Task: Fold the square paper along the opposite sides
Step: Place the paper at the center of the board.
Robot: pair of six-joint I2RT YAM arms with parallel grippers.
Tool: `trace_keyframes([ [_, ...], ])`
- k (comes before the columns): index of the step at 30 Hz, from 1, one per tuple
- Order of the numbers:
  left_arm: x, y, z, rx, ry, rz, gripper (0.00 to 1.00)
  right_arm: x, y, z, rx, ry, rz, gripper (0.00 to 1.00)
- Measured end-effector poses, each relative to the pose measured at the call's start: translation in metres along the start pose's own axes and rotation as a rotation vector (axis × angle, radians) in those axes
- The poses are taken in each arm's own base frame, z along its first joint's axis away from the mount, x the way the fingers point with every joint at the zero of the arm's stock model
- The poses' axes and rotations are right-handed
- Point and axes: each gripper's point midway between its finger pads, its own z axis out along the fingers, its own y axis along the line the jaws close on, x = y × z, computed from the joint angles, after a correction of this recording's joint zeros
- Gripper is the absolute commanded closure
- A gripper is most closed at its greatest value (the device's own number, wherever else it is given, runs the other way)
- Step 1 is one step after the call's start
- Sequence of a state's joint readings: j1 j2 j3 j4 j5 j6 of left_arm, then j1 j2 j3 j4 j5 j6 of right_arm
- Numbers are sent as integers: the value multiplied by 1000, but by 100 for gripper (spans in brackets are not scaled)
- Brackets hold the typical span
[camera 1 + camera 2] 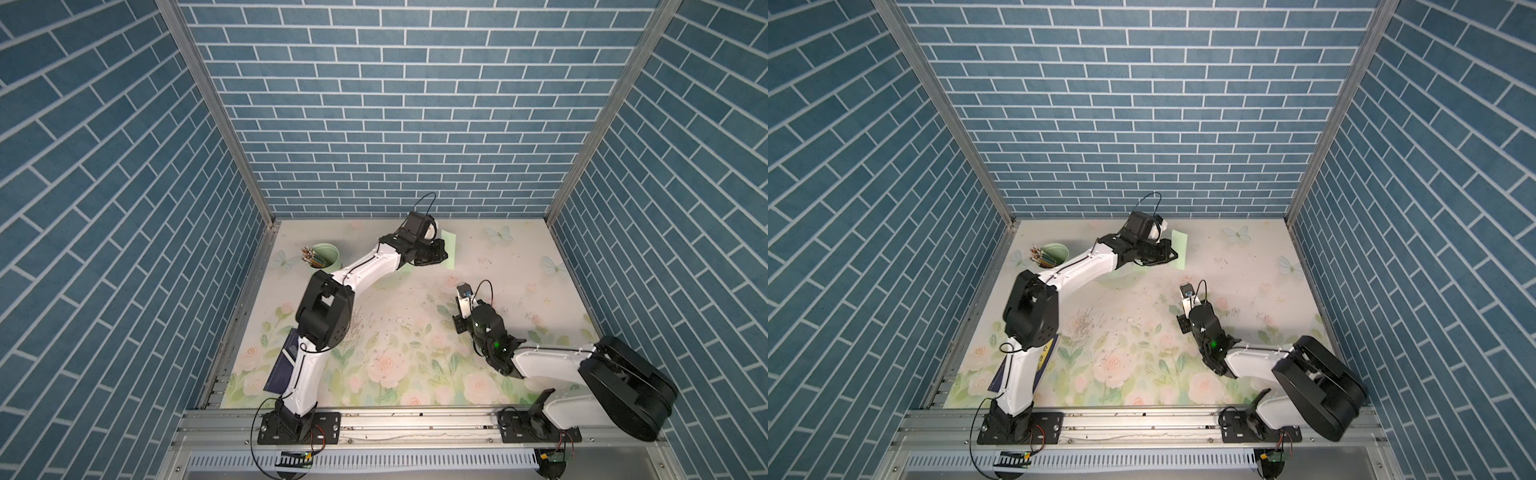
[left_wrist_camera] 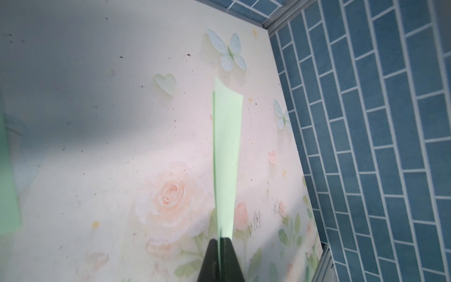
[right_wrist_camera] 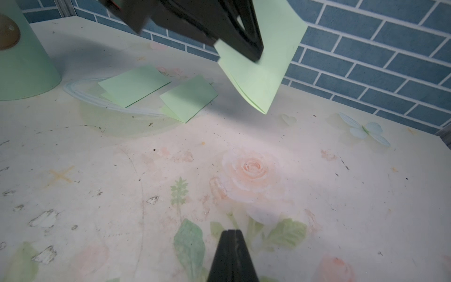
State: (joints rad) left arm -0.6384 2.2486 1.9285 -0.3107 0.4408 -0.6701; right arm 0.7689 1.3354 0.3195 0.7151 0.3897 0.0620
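Left gripper (image 2: 220, 240) is clamped on the folded green paper (image 2: 227, 156), held above the table (image 1: 519, 266) near its far edge. Right gripper (image 3: 231, 234), jaws together, empty, stands mid-table, well apart.

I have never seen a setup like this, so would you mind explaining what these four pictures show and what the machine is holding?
It is a robot with two arms on a floral table walled in blue brick. Both top views look down from overhead, side by side; the remaining two pictures come from small cameras on each arm's wrist. The left gripper is shut on a folded green paper, lifted off the table near the back wall. The right gripper is shut and holds nothing. In the right wrist view, two more folded papers lie flat beside a green cup of pencils. A dark blue book lies partly under the left arm.
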Motion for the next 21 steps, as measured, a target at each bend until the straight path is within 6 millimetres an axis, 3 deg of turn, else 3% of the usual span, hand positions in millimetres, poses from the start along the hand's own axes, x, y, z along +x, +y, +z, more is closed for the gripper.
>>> trace_keyframes([
  [3,3,28,39,-54,25,-40,100,5,-4,-6,4,10,19,95],
  [6,12,55,64,-111,49,-69,100,13,-7,-8,11,31,24,95],
  [11,15,74,76,-170,52,-80,99,20,-12,-11,19,49,34,96],
  [15,4,72,72,-172,26,-53,85,23,-12,-12,17,62,33,96],
  [19,-9,66,72,-156,5,-13,48,25,-12,-12,12,66,32,96],
  [21,-8,66,74,-150,10,-6,36,25,-11,-12,11,70,30,96],
])
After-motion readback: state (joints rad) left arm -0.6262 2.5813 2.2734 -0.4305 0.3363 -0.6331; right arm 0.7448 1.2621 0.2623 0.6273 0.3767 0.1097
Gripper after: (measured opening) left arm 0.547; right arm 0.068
